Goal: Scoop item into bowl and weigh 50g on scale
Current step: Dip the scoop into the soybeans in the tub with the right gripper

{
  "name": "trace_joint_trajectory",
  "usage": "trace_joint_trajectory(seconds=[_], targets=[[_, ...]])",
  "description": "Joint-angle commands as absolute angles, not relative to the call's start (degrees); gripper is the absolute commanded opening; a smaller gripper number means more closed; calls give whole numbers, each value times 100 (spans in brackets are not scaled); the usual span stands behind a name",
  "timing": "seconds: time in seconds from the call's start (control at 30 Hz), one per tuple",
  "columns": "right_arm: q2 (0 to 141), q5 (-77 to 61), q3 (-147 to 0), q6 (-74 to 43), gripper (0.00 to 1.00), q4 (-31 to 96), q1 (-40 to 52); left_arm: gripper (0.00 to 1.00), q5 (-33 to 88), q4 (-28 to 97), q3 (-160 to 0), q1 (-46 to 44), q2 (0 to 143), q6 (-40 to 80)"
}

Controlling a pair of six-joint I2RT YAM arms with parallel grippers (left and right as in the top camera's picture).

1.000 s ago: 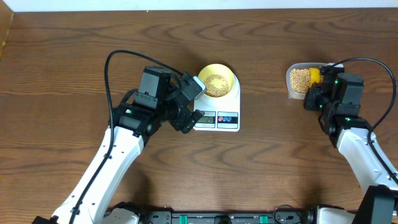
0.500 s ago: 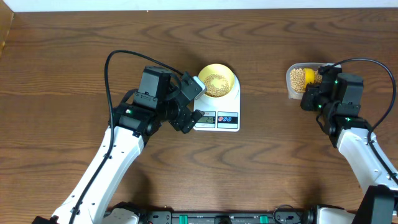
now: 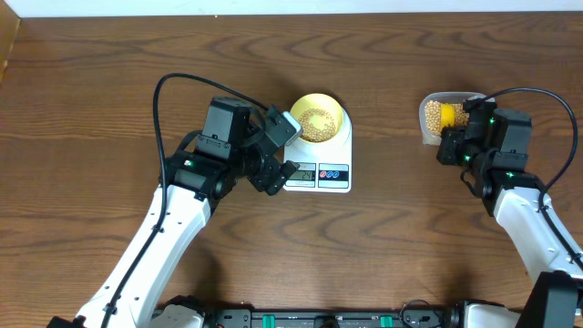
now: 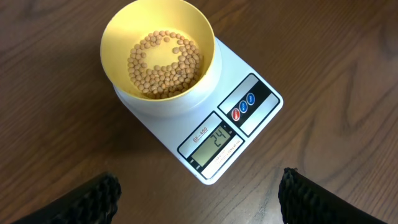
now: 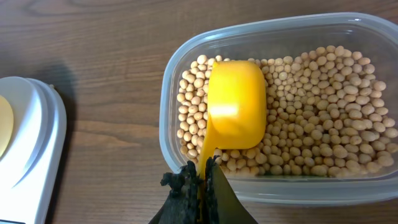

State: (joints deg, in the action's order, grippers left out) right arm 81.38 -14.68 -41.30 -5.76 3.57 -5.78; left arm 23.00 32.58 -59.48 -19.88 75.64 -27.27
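The pale yellow-green bowl [image 3: 320,117] [image 4: 159,53] sits on the white scale [image 3: 319,164] [image 4: 236,121] and holds tan beans [image 4: 165,64]. The display reads 24. My left gripper [image 4: 199,199] is open and empty, hovering at the scale's left edge. My right gripper [image 5: 204,180] [image 3: 453,146] is shut on the handle of the bright yellow scoop [image 5: 236,106] [image 3: 446,114]. The scoop lies bottom up on the beans [image 5: 311,118] in the clear tub [image 5: 174,81] [image 3: 426,118].
The scale's right side shows at the left edge of the right wrist view [image 5: 31,155]. A pale strip runs along the table's far edge [image 3: 291,7]. Both arm cables loop above the wood table.
My right gripper has moved the yellow scoop leftward across the tub. The left arm, bowl and scale have not moved.
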Motion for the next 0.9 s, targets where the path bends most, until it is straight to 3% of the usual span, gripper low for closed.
trace_joint_trajectory(seconds=[0.0,0.57,0.87], targets=[[8208,-1865,-4185,-814,1,384,-596,84,2292,3256,-5909,-1962,7522,-2805],[8208,-1601,-4185,-847,1,165,-598,84,2292,3256,-5909,-1962,7522,-2803],[8215,-2038,-4185,-1522,1,176,-1033,84,2292,3256,-5909,-1962,7522,-2805]])
